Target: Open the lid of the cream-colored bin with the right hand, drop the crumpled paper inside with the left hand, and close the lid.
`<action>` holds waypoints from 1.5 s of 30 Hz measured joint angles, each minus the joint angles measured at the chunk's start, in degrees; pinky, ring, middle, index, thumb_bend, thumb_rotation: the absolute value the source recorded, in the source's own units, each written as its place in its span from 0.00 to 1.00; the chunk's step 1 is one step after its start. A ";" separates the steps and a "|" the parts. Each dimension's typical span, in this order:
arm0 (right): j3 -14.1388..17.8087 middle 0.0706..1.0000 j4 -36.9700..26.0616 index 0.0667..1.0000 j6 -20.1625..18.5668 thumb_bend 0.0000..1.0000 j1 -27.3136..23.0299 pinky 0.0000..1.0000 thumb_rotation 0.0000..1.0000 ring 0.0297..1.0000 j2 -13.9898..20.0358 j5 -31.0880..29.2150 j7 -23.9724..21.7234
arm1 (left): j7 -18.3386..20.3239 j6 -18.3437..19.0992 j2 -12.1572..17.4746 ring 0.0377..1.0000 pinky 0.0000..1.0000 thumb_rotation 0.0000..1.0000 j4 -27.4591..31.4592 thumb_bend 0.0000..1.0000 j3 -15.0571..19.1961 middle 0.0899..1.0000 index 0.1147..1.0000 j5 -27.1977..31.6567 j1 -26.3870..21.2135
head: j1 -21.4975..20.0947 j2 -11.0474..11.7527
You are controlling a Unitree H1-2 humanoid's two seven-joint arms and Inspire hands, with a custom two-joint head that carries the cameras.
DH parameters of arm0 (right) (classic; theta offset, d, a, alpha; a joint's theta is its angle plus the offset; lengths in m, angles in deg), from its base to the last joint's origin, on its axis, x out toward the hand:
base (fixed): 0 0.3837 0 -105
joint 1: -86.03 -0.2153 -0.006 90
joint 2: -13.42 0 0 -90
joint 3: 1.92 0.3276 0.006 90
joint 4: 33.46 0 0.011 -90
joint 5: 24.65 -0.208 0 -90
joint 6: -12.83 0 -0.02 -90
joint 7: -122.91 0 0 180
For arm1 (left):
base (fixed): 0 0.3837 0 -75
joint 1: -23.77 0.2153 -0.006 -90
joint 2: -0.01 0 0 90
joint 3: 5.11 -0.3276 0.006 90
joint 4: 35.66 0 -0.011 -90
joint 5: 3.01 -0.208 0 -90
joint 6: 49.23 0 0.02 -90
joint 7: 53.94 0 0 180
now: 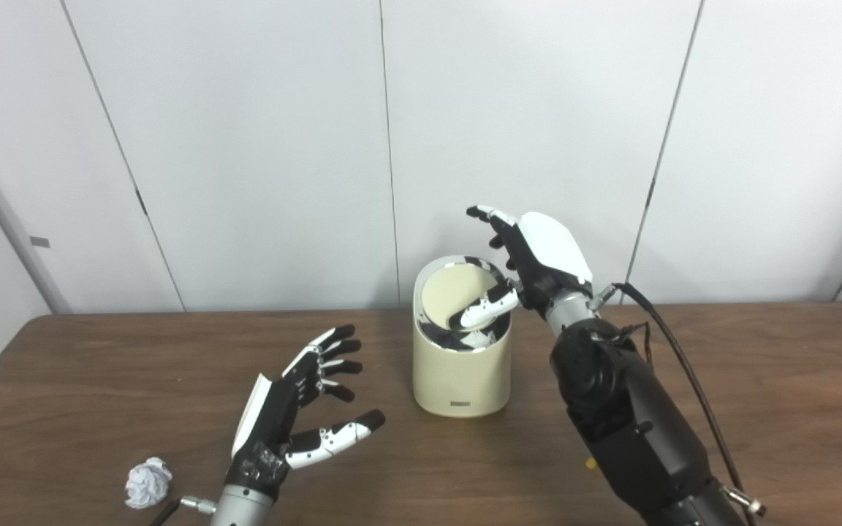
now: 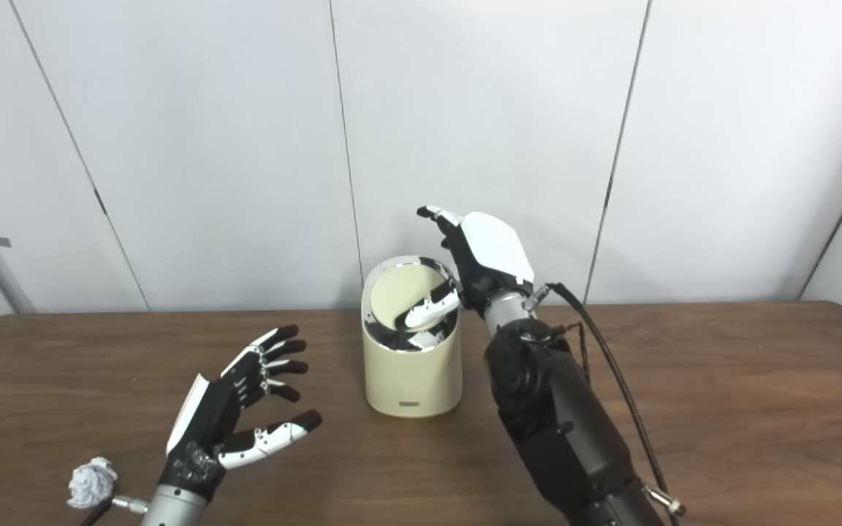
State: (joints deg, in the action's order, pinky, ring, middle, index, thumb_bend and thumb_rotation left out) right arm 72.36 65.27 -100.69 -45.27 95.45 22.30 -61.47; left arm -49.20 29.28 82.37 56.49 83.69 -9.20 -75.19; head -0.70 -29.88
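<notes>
On the table (image 1: pixel 757 380), crumpled paper (image 1: pixel 148 482) lies beside the wrist of the left hand (empty).

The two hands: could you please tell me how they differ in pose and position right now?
The right hand is raised at the cream bin's rim, thumb pressing on its tilted lid; the left hand hangs low over the table, touching nothing, fingers spread. The crumpled paper lies beside the left wrist, far from the right hand. Neither hand grips anything.
</notes>
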 measured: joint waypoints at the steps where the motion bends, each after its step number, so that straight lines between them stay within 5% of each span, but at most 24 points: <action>1: 0.12 0.86 0.00 0.85 0.00 0.80 0.00 0.53 0.01 0.72 0.00 0.02 -0.11 | 0.00 0.00 0.00 0.73 0.58 0.18 0.00 0.73 0.01 0.81 0.86 0.00 0.01 | 0.00 0.00; 8: 1.14 0.90 -0.10 0.86 -0.10 0.77 0.16 0.56 0.11 0.77 -0.31 -1.03 -0.39 | 0.01 0.35 0.01 0.74 0.59 0.18 0.00 0.73 0.03 0.82 0.86 -0.01 0.08 | -0.09 0.09; 17: 6.78 0.88 -0.61 0.85 1.97 0.67 4.60 0.62 0.33 0.79 -0.40 -14.61 -1.28 | 0.02 0.45 0.01 0.74 0.59 0.19 0.03 0.73 0.01 0.81 0.86 -0.02 0.09 | -0.09 0.09; 28: 9.71 0.84 -6.81 0.83 2.06 0.69 6.65 0.65 0.46 0.79 1.07 -18.85 0.14 | 0.03 0.56 -0.04 0.74 0.58 0.19 0.03 0.73 -0.13 0.81 0.86 -0.09 0.08 | 0.00 0.26; 32: 12.17 0.89 -8.05 0.85 3.60 0.70 10.16 0.73 0.48 0.85 1.08 -22.23 0.93 | 0.03 1.08 -0.05 0.74 0.59 0.20 0.03 0.74 -0.15 0.81 0.86 -0.10 0.09 | -0.26 0.09; 36: 13.88 0.87 -8.77 0.86 6.11 0.70 15.30 0.63 0.47 0.79 1.26 -26.22 1.27 | 0.03 1.14 -0.03 0.74 0.59 0.20 0.05 0.73 -0.17 0.81 0.86 -0.10 0.09 | -0.53 -0.09; 45: 14.04 0.88 -9.65 0.88 14.97 0.78 23.98 0.64 0.53 0.78 3.01 -29.91 1.92 | 0.06 1.17 -0.04 0.73 0.59 0.18 0.20 0.73 -0.38 0.81 0.86 -0.10 0.09 | 0.09 -0.26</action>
State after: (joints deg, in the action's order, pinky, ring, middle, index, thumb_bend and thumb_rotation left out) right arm 86.41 55.62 -85.72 -21.29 98.46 -7.61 -59.55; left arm -49.14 30.45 82.33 56.69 83.30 -9.30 -75.10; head -0.62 -30.15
